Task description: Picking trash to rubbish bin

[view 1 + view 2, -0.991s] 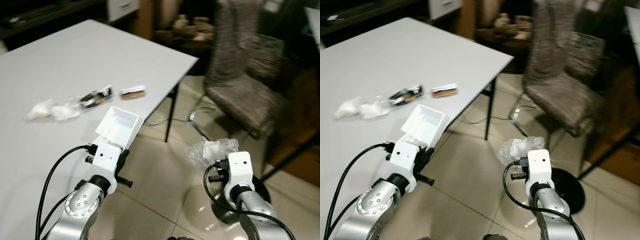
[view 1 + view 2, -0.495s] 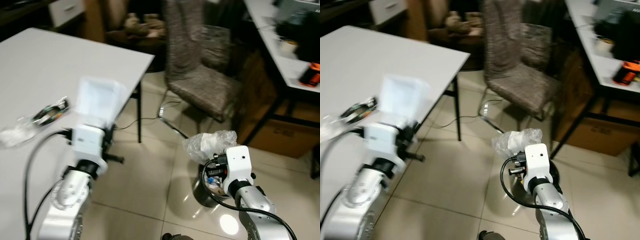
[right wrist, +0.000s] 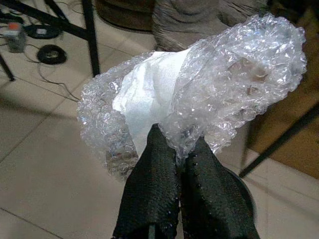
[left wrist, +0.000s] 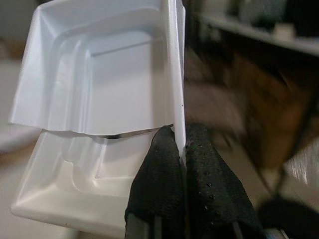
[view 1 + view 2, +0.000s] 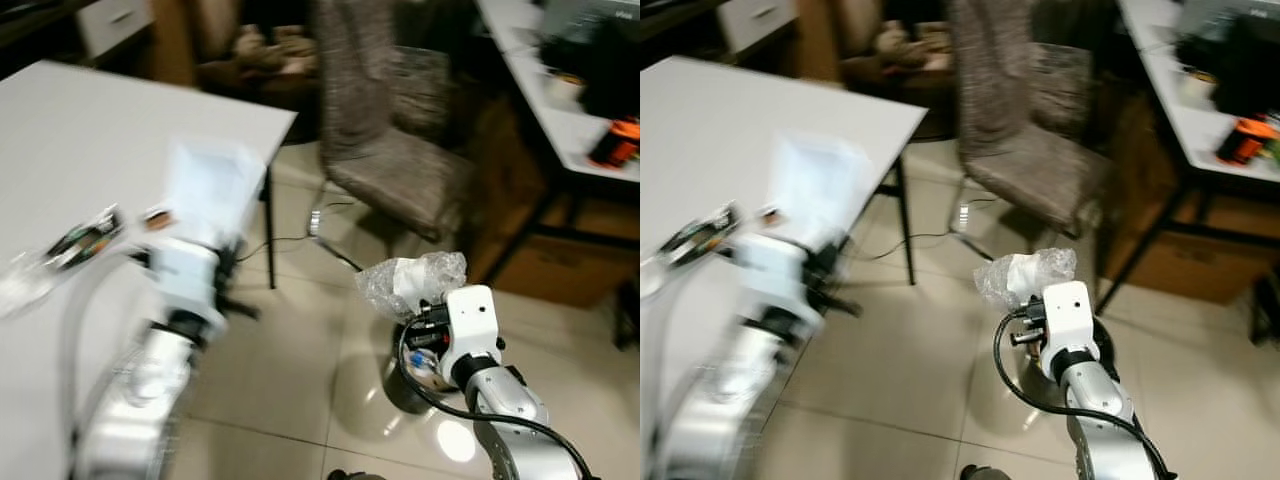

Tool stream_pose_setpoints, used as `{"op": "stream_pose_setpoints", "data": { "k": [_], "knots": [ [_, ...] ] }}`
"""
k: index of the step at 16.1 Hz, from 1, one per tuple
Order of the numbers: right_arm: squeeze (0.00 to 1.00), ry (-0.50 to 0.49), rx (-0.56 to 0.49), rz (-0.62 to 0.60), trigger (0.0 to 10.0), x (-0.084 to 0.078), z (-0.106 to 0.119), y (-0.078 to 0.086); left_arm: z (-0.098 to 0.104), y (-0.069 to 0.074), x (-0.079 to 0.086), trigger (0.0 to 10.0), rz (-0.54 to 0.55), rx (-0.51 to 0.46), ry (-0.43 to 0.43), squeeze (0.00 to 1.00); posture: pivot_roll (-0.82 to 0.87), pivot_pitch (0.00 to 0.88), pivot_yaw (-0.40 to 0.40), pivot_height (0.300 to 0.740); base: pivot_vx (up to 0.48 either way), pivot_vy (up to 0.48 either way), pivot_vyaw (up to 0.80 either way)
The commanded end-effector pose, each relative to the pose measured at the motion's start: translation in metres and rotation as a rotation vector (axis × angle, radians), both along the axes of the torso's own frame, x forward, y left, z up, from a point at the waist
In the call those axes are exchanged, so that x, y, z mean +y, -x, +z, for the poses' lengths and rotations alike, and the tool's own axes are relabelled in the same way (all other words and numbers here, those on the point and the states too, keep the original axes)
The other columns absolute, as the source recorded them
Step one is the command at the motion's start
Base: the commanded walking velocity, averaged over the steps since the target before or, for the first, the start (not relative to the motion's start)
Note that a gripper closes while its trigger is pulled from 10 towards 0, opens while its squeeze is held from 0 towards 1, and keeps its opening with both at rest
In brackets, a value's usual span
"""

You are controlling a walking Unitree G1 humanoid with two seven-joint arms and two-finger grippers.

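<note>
Crinkly bubble wrap (image 3: 209, 94), perhaps paper-filled

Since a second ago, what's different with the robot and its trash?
The robot turned right, away from the table, so the rubbish bin is now under the right end effector. Unchanged: right still grips the bubble wrap, left end effector the white plastic tray.

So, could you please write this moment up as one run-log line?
left gripper: shut on white plastic tray | right gripper: shut on bubble wrap, above rubbish bin | table: wrappers remain
</note>
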State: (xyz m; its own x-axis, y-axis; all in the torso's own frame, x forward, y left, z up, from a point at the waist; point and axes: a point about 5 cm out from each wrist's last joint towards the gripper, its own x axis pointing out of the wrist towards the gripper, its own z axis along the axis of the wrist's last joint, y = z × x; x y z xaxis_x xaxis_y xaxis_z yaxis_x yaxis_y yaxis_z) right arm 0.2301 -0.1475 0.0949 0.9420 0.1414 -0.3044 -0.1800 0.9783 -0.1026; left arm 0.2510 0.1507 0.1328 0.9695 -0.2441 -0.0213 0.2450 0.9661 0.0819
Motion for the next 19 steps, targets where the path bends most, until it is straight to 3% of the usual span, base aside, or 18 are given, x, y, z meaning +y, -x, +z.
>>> {"op": "stream_pose_setpoints", "data": {
  "k": [1,6,9,19],
  "knots": [
    [0.00,-0.005,0.013,0.023,10.0,0.001,-0.001,0.001,-0.008,-0.003,0.002,10.0,0.017,0.031,-0.042,0.00,-0.06,0.049,-0.027,0.740,0.000,0.000,-0.80],
    [0.00,0.017,0.058,0.029,10.0,0.001,-0.008,0.004,-0.019,-0.002,0.000,10.0,0.003,0.074,-0.110,0.00,-0.06,0.055,-0.027,0.740,0.000,0.000,-0.79],
    [0.00,0.060,0.096,0.037,10.0,-0.001,-0.013,0.007,-0.021,-0.003,-0.003,10.0,-0.010,0.073,-0.132,0.00,-0.07,0.058,-0.029,0.740,0.000,-0.459,0.00],
    [0.00,0.074,0.101,0.039,10.0,0.000,-0.015,0.006,-0.020,-0.006,-0.004,10.0,-0.013,0.069,-0.139,0.00,-0.07,0.054,-0.022,0.740,0.000,-0.480,0.00]
  ]
}}
